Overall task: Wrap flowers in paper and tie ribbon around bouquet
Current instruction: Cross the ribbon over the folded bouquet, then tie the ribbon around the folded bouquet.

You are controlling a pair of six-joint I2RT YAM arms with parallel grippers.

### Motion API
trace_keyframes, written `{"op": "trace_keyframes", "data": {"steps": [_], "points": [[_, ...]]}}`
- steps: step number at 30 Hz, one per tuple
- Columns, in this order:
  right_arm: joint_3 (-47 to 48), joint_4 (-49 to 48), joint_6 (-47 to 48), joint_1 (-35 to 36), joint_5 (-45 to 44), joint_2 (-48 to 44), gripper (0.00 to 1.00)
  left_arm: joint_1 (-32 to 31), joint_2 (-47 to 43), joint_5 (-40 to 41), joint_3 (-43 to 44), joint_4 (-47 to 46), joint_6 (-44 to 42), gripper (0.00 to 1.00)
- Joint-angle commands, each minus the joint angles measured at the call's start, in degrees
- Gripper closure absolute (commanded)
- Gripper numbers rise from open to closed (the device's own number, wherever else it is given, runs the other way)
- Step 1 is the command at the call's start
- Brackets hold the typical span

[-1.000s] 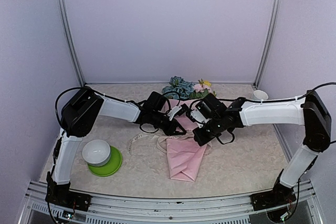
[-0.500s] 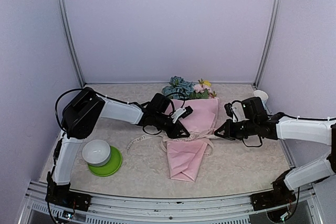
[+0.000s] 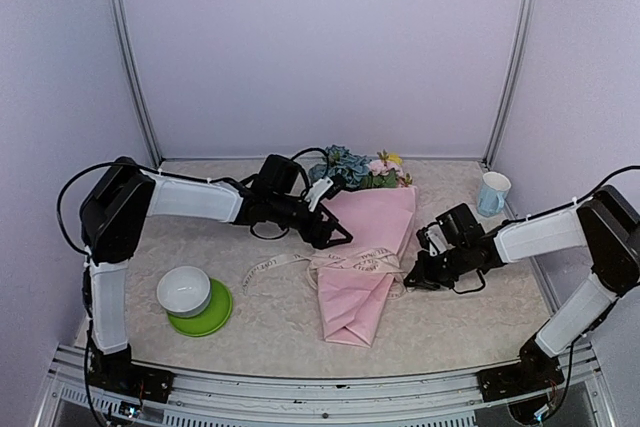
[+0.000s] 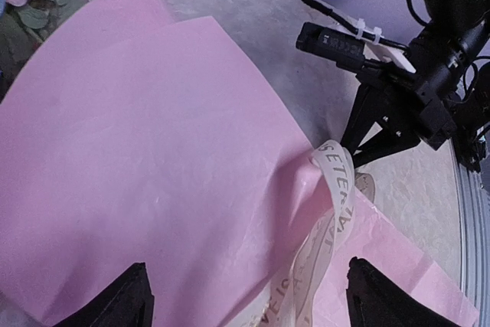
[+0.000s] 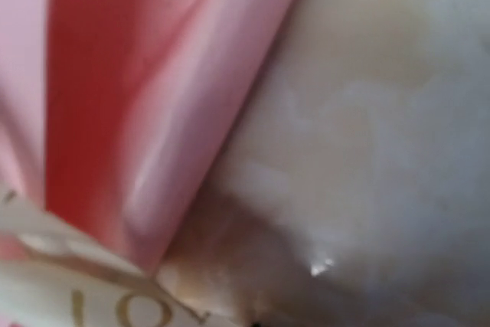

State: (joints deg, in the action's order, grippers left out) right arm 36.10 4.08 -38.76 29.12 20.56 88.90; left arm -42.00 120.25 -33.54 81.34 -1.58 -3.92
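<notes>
- The thin pale pink paper sheet lies rolled into a cone in the middle of the speckled beige bench. Its wide mouth points to the far side and its folded tip to the near side.
- The bunch of artificial flowers, with blue hydrangea, pink roses, yellow blooms and green leaves, sticks out of the cone's far end, close to the back wall.
- The long narrow cream fabric ribbon with dark lettering lies across the cone about halfway down. Its left end trails onto the bench, and at the cone's right edge it rises in a small loop.
- The left claw hovers over the cone's left side, just far of the ribbon. Its two black fingers are spread wide with nothing between them.
- The right claw sits low at the cone's right edge, its fingers pressed together to a point right against the ribbon's loop. Whether the ribbon is pinched between them cannot be told, as the right wrist view is a close blur of pink paper and ribbon.
- A white round bowl rests on a lime green plate at the near left.
- A light blue mug stands at the far right.
</notes>
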Motion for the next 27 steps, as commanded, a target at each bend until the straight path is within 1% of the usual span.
{"op": "trace_keyframes", "data": {"steps": [1, 3, 4, 5, 7, 8, 9, 10, 12, 15, 16, 19, 20, 21, 22, 24, 25, 26, 27], "points": [[1.5, 2.0, 0.9, -0.6, -2.8, 0.8, 1.00, 2.6, -11.5, 8.6, -7.1, 1.2, 5.6, 0.16], [1.5, 1.8, 1.0, -0.7, -2.3, 1.1, 1.00, 3.4, -15.2, 18.2, -9.6, 7.8, 9.0, 0.22], [1.7, 1.6, 1.2, -0.7, -1.9, 1.3, 1.00, 3.7, -15.6, 21.4, -10.6, 11.4, 9.9, 0.27], [1.8, 1.5, 1.4, -0.7, -1.5, 1.5, 1.00, 3.8, -15.8, 23.6, -11.6, 14.4, 10.2, 0.35], [2.3, 1.5, 1.8, -0.7, -1.2, 1.7, 1.00, 3.8, -15.6, 24.9, -13.9, 17.9, 9.7, 0.47], [2.7, 1.8, 2.0, -0.7, -1.2, 1.7, 1.00, 3.8, -15.3, 24.8, -15.1, 18.6, 9.2, 0.48], [2.9, 2.1, 2.4, -0.7, -1.2, 1.7, 1.00, 3.8, -14.9, 25.6, -16.3, 19.0, 9.1, 0.47], [3.3, 2.4, 2.7, -0.7, -1.3, 1.7, 1.00, 3.9, -14.6, 27.2, -17.3, 19.0, 8.8, 0.45], [3.6, 3.0, 3.0, -0.7, -1.4, 1.4, 1.00, 4.2, -13.8, 27.9, -18.3, 19.3, 7.9, 0.40], [3.9, 3.3, 3.2, -0.7, -1.0, 1.3, 1.00, 4.4, -13.5, 27.8, -18.2, 19.5, 6.4, 0.30], [4.1, 3.2, 3.2, -0.7, -0.8, 1.3, 1.00, 4.4, -13.3, 27.3, -18.2, 19.5, 5.7, 0.28], [4.0, 3.0, 3.1, -0.7, -0.4, 1.1, 1.00, 4.4, -11.8, 25.9, -18.2, 19.7, 4.5, 0.27], [4.1, 2.9, 3.1, -0.7, -0.4, 1.0, 1.00, 4.3, -10.9, 25.9, -18.2, 19.6, 4.2, 0.29], [4.0, 2.9, 3.0, -0.7, -0.4, 0.8, 1.00, 4.3, -10.0, 25.3, -17.9, 19.3, 4.2, 0.36], [4.1, 3.0, 3.0, -0.7, -0.4, 0.7, 1.00, 4.3, -8.9, 24.0, -17.6, 19.3, 4.2, 0.46], [4.3, 3.1, 2.9, -0.8, -0.3, 0.5, 1.00, 4.0, -8.2, 20.3, -17.4, 18.6, 4.4, 0.74], [4.5, 3.2, 2.9, -0.8, -0.3, 0.3, 1.00, 3.9, -8.5, 19.1, -17.7, 17.9, 4.4, 0.92], [4.7, 3.3, 2.9, -0.8, -0.4, 0.2, 1.00, 3.9, -8.9, 19.0, -18.0, 17.0, 4.8, 1.00], [4.9, 3.4, 3.0, -0.8, -0.5, 0.1, 1.00, 4.0, -9.3, 19.3, -18.3, 16.6, 5.3, 1.00]]}}
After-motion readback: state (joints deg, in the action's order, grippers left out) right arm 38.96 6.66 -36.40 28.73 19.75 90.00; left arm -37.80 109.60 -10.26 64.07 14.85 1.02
